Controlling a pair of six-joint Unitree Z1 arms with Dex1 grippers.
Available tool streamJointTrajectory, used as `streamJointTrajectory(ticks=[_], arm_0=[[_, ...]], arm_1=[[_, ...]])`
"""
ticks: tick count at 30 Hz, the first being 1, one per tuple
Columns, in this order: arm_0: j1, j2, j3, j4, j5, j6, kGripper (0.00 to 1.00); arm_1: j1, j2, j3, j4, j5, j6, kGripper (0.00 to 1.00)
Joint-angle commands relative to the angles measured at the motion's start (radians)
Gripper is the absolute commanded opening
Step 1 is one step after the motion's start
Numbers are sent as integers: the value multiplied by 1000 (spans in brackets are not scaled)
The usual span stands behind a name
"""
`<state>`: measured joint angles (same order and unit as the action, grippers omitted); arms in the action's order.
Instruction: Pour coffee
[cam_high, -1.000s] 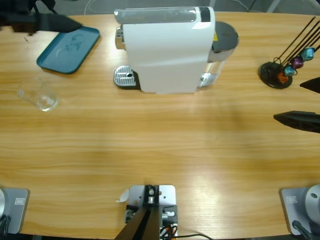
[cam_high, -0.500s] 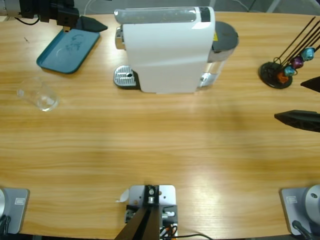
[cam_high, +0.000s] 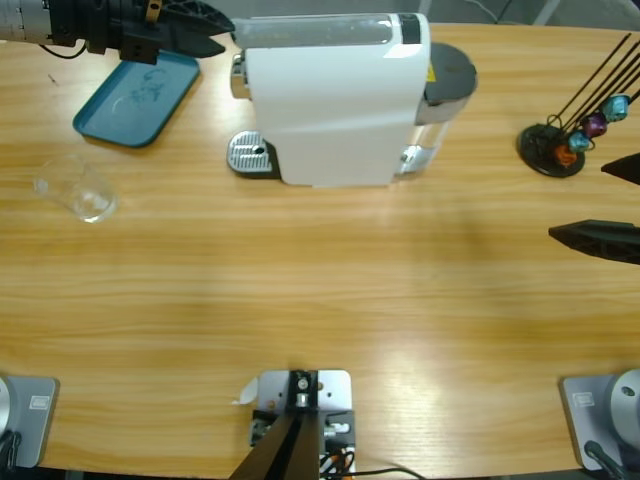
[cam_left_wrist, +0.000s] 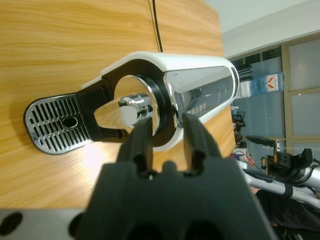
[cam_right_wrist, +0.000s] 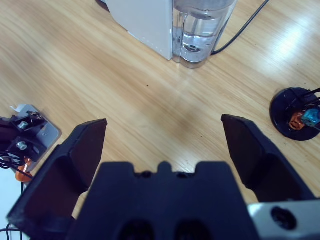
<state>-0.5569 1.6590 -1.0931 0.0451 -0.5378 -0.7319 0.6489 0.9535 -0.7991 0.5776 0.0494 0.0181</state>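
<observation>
A clear glass tumbler (cam_high: 78, 188) stands at the table's left; no coffee shows in it, and the coffee is out of view. The white coffee machine (cam_high: 330, 100) stands at the back middle, with its metal drip tray (cam_high: 250, 155) on its left. My left gripper (cam_high: 218, 32) reaches in from the top left, level with the machine's head. In the left wrist view its jaws (cam_left_wrist: 166, 122) stand a little apart and hold the machine's lid lever, aimed at the chrome outlet (cam_left_wrist: 129, 111) above the drip tray (cam_left_wrist: 55, 125). My right gripper (cam_high: 578, 202) waits wide open at the right edge (cam_right_wrist: 165, 125).
A teal tray (cam_high: 135, 100) lies at the back left under the left arm. A black capsule holder (cam_high: 555, 150) with coloured capsules stands at the back right, also seen in the right wrist view (cam_right_wrist: 297, 120). The machine's water tank (cam_right_wrist: 200, 30) faces the right gripper.
The left arm has moved right from the top-left corner, over the teal tray, up to the machine's front. The right gripper and glass have not moved.
</observation>
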Motion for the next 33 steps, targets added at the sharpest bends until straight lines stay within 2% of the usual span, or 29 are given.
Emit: streamJointTrajectory(ticks=[1,12,16,24,26,28,29,31,32,33], arm_0=[[-1,48,39,-51,-11,0,0],[-11,65,47,-137,-90,-12,0],[-23,31,38,-225,-93,-30,0],[-64,-47,-53,-269,-50,-72,0],[-73,-55,-67,-269,-45,-76,0],[-84,-65,-79,-280,-51,-47,0],[-93,-70,-78,-306,-50,-5,38],[-117,-85,-73,-330,-47,178,591],[-132,-107,-49,-329,-41,327,805],[-138,-135,-13,-329,-29,426,838]], arm_1=[[9,6,26,-4,5,11,1000],[9,4,27,-4,4,11,1000],[9,3,27,-4,4,11,1000],[9,29,19,0,2,13,1000],[9,35,17,2,-15,24,1000],[9,40,18,2,-73,61,1000],[9,44,19,2,-127,98,1000],[-2,48,20,9,-254,168,1000],[-26,56,20,10,-281,183,1000],[-60,67,20,9,-296,193,1000]])
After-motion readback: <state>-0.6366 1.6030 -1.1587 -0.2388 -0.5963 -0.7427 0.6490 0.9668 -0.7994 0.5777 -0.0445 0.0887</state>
